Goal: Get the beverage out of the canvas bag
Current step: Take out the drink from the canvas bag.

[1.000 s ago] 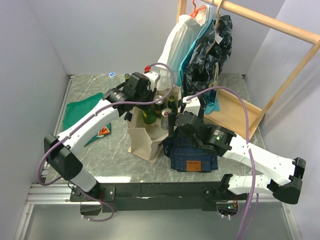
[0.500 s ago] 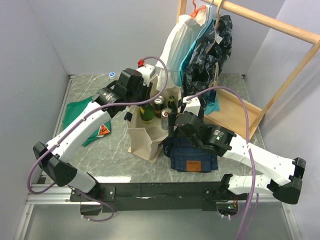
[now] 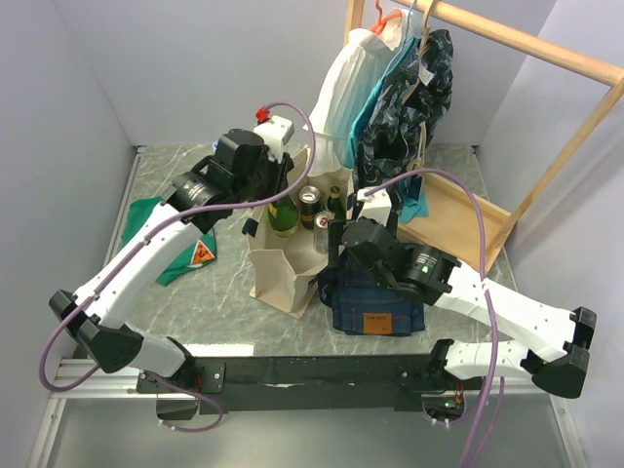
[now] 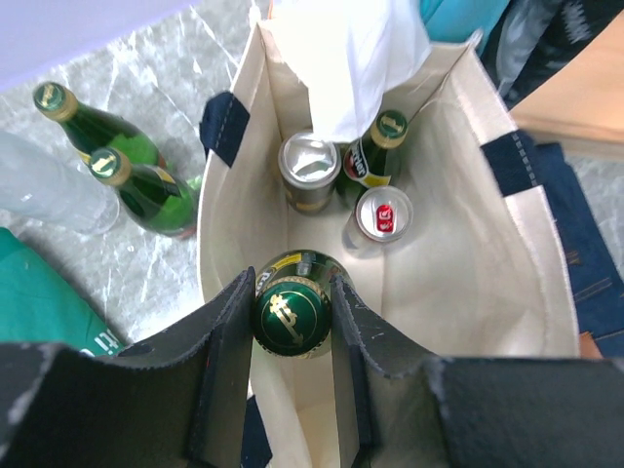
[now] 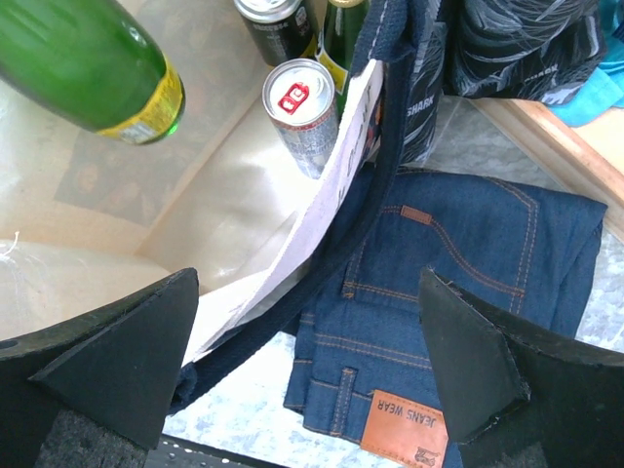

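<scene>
**Lifting the green bottle [image 4: 292, 317] out of the canvas bag [image 4: 468, 278]**
My left jaws are shut tight on the bottle's gold top, and the bottle hangs inside the bag, off its floor. I should pull straight up, slowly, so it misses the bag's rim and the silver can [image 4: 382, 216]. My right jaws are wide open over the bag's rim and hold nothing.

white arms, black joints, purple cables

I log canvas bag [image 3: 278, 275] mid-tabletop [image 3: 224, 314]; inside, bottle [image 3: 285, 220] left, two cans [image 4: 310, 168], second bottle [image 4: 375, 148] to its right. Jeans [image 3: 375, 310] just right of bag; cloth [image 3: 156, 214] left; clothes rack [image 3: 526, 44] behind.
</scene>
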